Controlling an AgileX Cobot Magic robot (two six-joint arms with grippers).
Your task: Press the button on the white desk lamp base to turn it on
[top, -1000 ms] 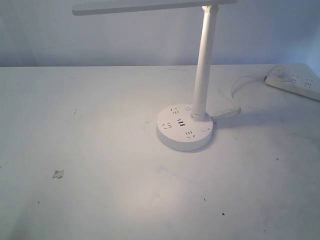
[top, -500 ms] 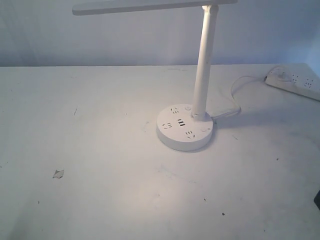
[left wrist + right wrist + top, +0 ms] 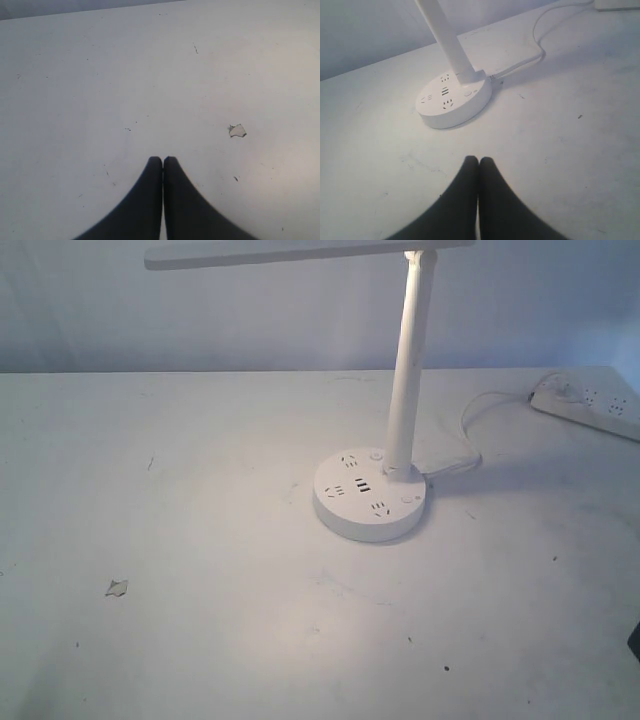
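Note:
The white desk lamp base point(image 3: 370, 495) is a round puck with socket holes and dark USB slots, standing right of the table's middle. Its slim pole point(image 3: 408, 360) rises to a flat lamp head point(image 3: 300, 252), and a warm patch of light lies on the table below it. The right wrist view shows the base point(image 3: 454, 100) with a small round button point(image 3: 468, 93) beside the pole foot. My right gripper point(image 3: 479, 159) is shut and empty, a short way from the base. My left gripper point(image 3: 163, 159) is shut and empty over bare table, far from the lamp.
A white cord point(image 3: 470, 430) runs from the base to a long white power strip point(image 3: 590, 405) at the back right. A small torn scrap point(image 3: 117, 588) lies at the front left, also near the left gripper point(image 3: 237, 130). A dark sliver of the right arm point(image 3: 636, 640) shows at the right edge.
A dark sliver of the right arm has come into the exterior view at the lower right edge. The lamp has not moved.

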